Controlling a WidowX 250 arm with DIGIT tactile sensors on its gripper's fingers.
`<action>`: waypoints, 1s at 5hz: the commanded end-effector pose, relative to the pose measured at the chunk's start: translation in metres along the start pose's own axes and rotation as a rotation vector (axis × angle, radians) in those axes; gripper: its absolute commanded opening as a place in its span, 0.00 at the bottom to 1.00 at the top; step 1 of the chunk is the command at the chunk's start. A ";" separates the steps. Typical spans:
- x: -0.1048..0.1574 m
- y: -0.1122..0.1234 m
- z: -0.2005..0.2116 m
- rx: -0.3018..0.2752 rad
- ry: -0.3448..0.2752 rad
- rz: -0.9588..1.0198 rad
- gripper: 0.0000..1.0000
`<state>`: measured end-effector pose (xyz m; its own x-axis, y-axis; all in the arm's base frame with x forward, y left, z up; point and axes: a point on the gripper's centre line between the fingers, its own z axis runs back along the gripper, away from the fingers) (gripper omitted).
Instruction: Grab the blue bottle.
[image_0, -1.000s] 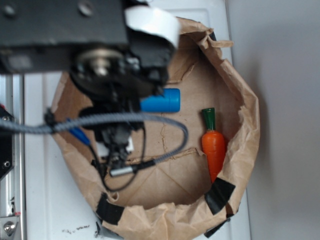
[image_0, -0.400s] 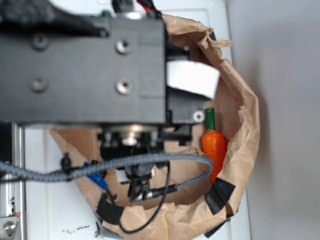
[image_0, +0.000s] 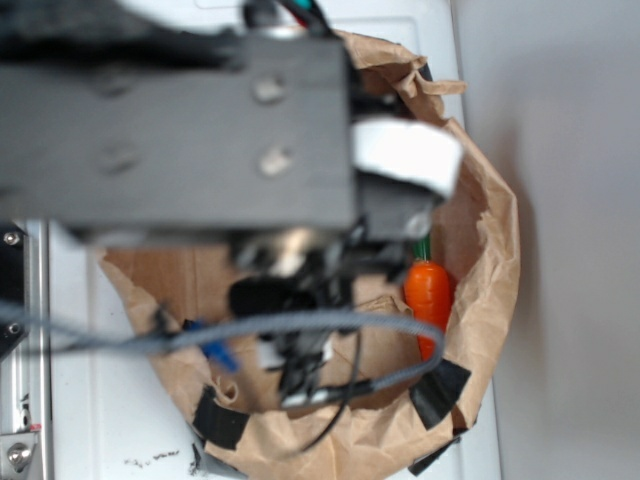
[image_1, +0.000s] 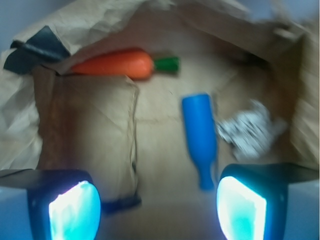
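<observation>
In the wrist view the gripper hangs with jaws spread wide, grasping nothing. The blue bottle lies on the paper bag floor, neck just beside the right-hand pad. Farther off lies the toy carrot, near the bag's wall.

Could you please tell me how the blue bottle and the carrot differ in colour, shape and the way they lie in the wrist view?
The blue bottle is one solid blue; the carrot is orange with a green top. The bottle narrows to a thin neck pointing toward the camera, while the carrot is a plump taper. The bottle lies nearly up and down in the picture, the carrot across it along the far wall. Both lie flat on the brown paper.
</observation>
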<state>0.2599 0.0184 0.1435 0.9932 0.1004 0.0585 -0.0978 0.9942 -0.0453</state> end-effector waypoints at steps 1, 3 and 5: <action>0.016 0.035 -0.027 -0.044 -0.067 -0.048 1.00; 0.005 0.023 -0.067 0.022 -0.096 -0.131 1.00; 0.017 0.014 -0.091 0.028 -0.105 -0.122 1.00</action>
<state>0.2710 0.0302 0.0437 0.9925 -0.0052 0.1217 0.0072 0.9998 -0.0167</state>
